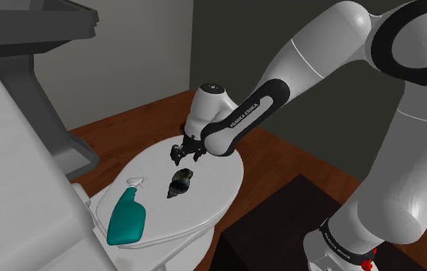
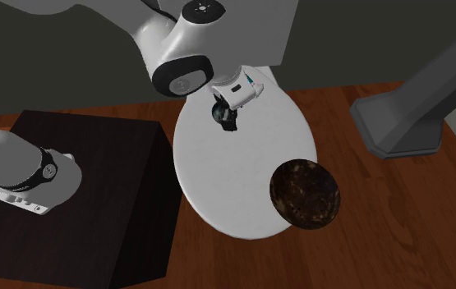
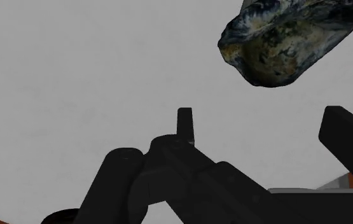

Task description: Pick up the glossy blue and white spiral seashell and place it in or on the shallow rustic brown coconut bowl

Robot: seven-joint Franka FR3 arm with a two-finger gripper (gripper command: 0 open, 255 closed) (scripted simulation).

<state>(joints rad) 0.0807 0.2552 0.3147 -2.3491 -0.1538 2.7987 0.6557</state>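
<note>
Two fingers (image 3: 184, 124) of my end effector (image 1: 186, 154) stood apart and empty just beside the dark blue-mottled seashell (image 1: 179, 183) on the white oval lid (image 1: 219, 181), so I reckoned I should centre over it and drop squarely before closing.

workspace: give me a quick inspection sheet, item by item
surface: white oval lid, mostly bare
job's things: dark blue-white seashell lying on the lid; brown bowl at the lid's edge, nothing in it
clutter: teal spray bottle lying on the lid
grippers: pincer open, close over the lid beside the seashell, holding nothing
cables: nothing seen
surroundings: wooden floor, dark stand
</note>
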